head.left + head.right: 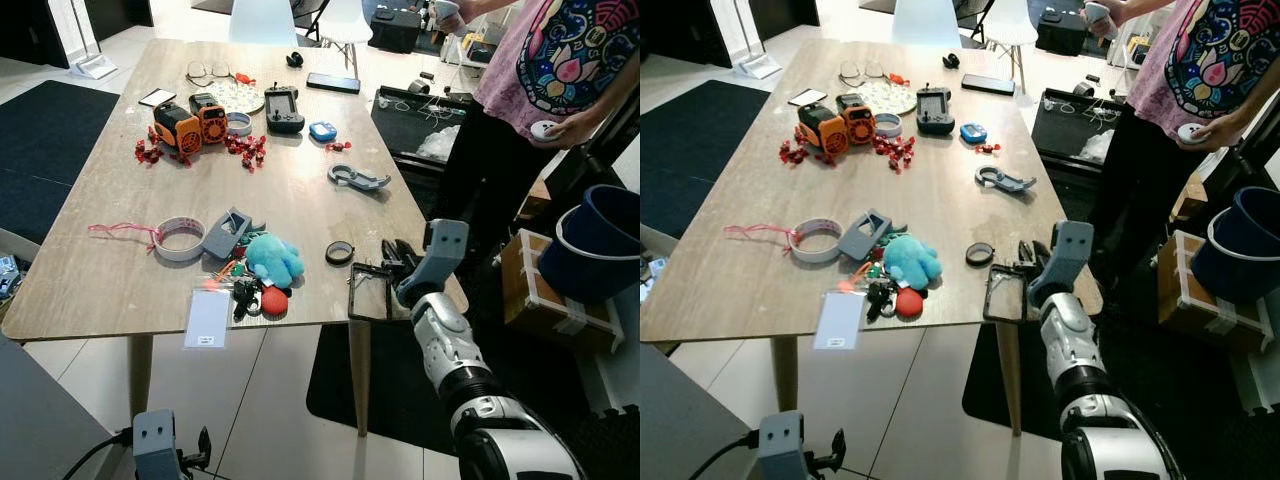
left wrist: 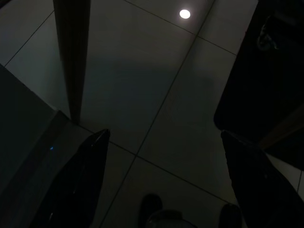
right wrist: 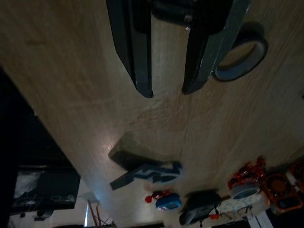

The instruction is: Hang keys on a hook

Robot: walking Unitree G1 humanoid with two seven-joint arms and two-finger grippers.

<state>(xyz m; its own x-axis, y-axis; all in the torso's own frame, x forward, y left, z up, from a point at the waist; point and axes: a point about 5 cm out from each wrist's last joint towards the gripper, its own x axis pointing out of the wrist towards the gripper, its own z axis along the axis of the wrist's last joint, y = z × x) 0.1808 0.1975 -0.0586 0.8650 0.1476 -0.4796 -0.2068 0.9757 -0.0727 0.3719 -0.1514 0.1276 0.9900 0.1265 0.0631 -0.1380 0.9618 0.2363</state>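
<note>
The keys (image 1: pixel 248 294) lie near the table's front edge in a bunch with a blue plush toy (image 1: pixel 272 258) and a red ball (image 1: pixel 274 301). A grey hook (image 1: pixel 357 178) lies flat farther back on the wooden table (image 1: pixel 120 270), and it appears in the right wrist view as the grey hook (image 3: pixel 149 173). My right gripper (image 1: pixel 394 256) hovers low over the table's front right corner, right of the keys. Its fingers (image 3: pixel 138 52) are open with nothing between them. My left gripper (image 2: pixel 164 134) hangs open over the floor tiles below the table.
A black ring (image 1: pixel 339 252) and a black frame (image 1: pixel 370 292) lie by my right gripper. A grey block (image 1: pixel 226 233), a tape roll (image 1: pixel 180 238) and a card (image 1: pixel 208 318) sit left of the keys. A person (image 1: pixel 540 70) stands at the right, near a blue bucket (image 1: pixel 598 240).
</note>
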